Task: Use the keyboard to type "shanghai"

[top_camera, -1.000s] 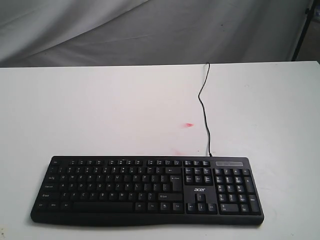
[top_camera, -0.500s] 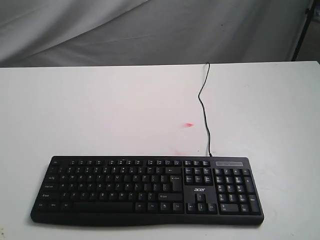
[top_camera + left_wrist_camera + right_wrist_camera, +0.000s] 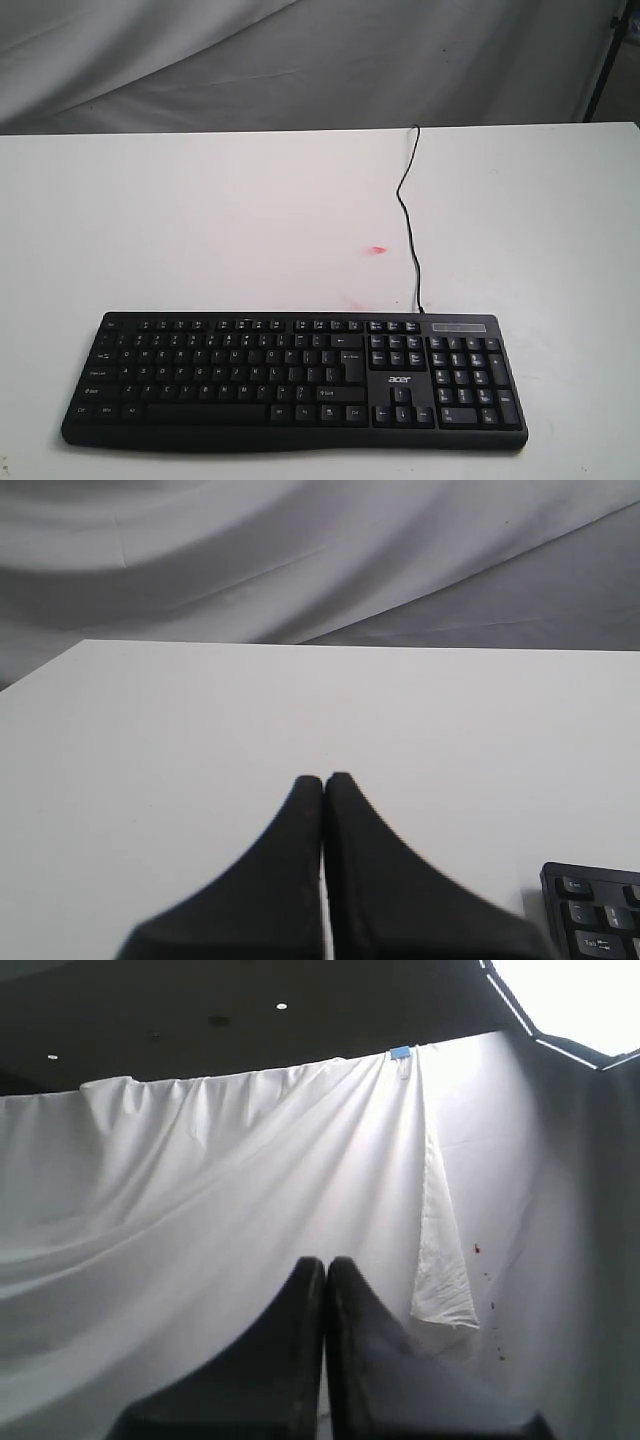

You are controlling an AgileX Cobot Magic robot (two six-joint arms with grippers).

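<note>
The black keyboard (image 3: 290, 380) lies flat along the front edge of the white table (image 3: 200, 230), number pad at the right, its thin black cable (image 3: 408, 215) running back toward the far edge. No arm shows in the exterior view. In the left wrist view my left gripper (image 3: 323, 780) is shut with nothing in it, above bare table, and a corner of the keyboard (image 3: 595, 920) shows at the frame's edge. My right gripper (image 3: 324, 1263) is shut and empty too, pointing at a white cloth backdrop (image 3: 220, 1190).
A small red mark (image 3: 377, 250) stains the table behind the keyboard. Grey cloth (image 3: 300, 60) hangs behind the table's far edge. A dark stand leg (image 3: 603, 60) rises at the back right.
</note>
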